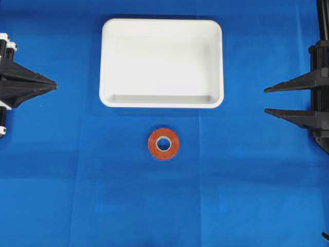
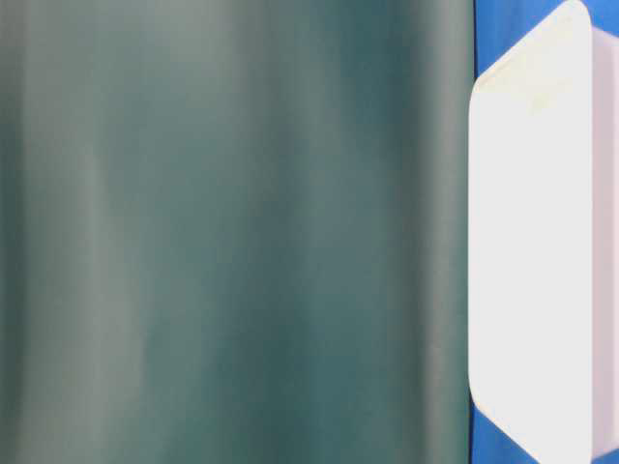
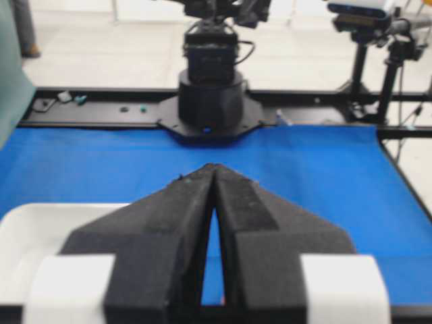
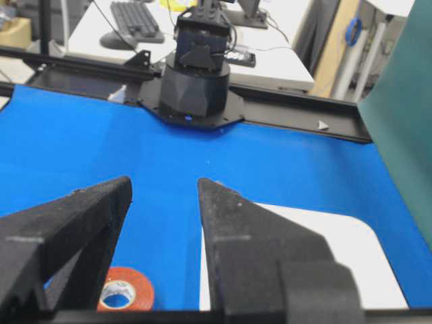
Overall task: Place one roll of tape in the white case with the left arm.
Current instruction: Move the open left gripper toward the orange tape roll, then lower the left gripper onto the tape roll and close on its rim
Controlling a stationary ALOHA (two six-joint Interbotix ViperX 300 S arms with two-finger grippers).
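While both arms wait at the edges of the blue cloth, the tape [image 1: 164, 144] lies flat and untouched at mid-table, just in front of the white case [image 1: 162, 102].

Seen from overhead, the left gripper [image 1: 51, 84] sits at the left edge with its prongs pressed together to a single point, holding nothing; the right gripper [image 1: 267, 100] faces it from the far side, prongs spread and equally empty. The tape rests well apart from both, roughly midway between them, so neither arm looks clearly nearer, though the job falls to the left. From that claw the roll lies toward the table's centre and a little to the near side, below the case's front rim. Being a ring laid flat, it offers no long axis to line up with; the prongs would likely need to part first.
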